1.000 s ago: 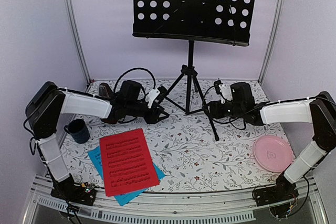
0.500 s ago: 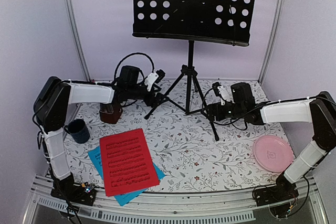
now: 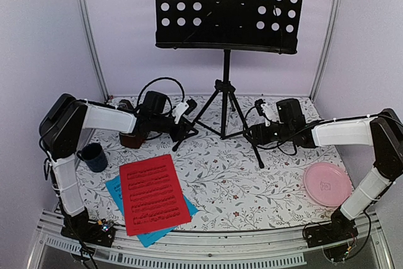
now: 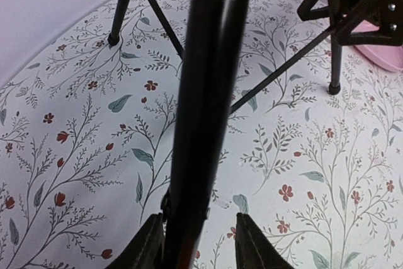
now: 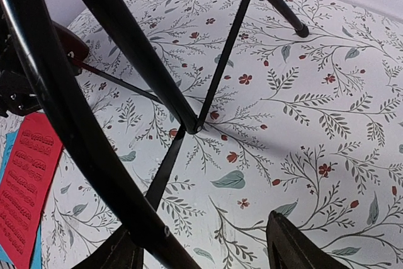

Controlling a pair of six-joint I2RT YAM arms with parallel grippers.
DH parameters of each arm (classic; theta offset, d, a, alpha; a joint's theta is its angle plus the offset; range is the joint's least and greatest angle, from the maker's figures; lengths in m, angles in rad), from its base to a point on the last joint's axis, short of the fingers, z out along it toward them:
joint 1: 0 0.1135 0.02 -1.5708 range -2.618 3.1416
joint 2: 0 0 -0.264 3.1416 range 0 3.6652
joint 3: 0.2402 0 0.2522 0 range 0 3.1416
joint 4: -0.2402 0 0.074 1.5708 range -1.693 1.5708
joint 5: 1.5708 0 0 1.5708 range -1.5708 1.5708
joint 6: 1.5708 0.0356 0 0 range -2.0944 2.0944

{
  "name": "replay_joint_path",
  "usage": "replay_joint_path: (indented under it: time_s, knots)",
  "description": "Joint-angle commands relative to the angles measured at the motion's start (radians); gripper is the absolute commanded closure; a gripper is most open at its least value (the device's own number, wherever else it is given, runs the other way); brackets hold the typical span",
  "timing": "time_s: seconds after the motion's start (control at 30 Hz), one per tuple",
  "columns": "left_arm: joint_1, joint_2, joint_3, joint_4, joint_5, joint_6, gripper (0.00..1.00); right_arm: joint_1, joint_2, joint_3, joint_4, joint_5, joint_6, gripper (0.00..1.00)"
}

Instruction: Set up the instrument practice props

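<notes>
Left tool (image 4: pixel 198 220) stands part-open astride one tripod leg of the music stand (image 3: pixel 227 11), with the leg against one finger and clear of the other. Right tool (image 5: pixel 198 228) gapes wide around another leg. Black, its desk punched with round holes, the stand is upright at the back middle of the bench (image 3: pixel 252 181).

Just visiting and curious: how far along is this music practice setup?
Done: the music stand stands upright on its tripod. In hand: the left gripper and right gripper each straddle a tripod leg, jaws open. To do: the red sheet and cyan sheet lie flat on the table; the metronome sits at back left.
</notes>
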Motion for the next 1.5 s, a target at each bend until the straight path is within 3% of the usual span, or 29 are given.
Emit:
replay_joint_path:
  time_s: [0.0,0.33,0.47,0.73,0.97,1.0,1.27,1.47]
  knots:
    - [-0.041,-0.057,-0.061,0.060,0.028,-0.039,0.61,-0.033,0.002,0.020,-0.027,0.023,-0.028,0.33]
    - [-0.085,-0.071,-0.107,0.097,-0.044,-0.103,0.60,-0.103,-0.043,0.009,-0.056,-0.001,-0.059,0.32]
    - [-0.085,-0.075,-0.097,0.093,-0.090,-0.132,0.40,-0.102,-0.069,-0.009,-0.027,-0.075,-0.065,0.26]
    - [-0.083,-0.188,-0.147,0.074,-0.176,-0.208,0.16,-0.093,-0.171,-0.014,-0.017,-0.093,-0.047,0.13]
    - [-0.077,-0.319,-0.234,0.061,-0.304,-0.358,0.07,-0.079,-0.252,-0.002,-0.053,-0.069,0.019,0.12]
    - [-0.076,-0.350,-0.253,0.055,-0.329,-0.386,0.02,-0.067,-0.262,0.006,-0.062,-0.079,0.042,0.12]
    - [-0.068,-0.558,-0.476,0.018,-0.474,-0.578,0.01,0.085,-0.251,0.036,-0.054,-0.147,0.157,0.13]
    - [-0.068,-0.674,-0.599,-0.068,-0.546,-0.685,0.01,0.197,-0.120,0.001,0.061,-0.222,0.301,0.13]
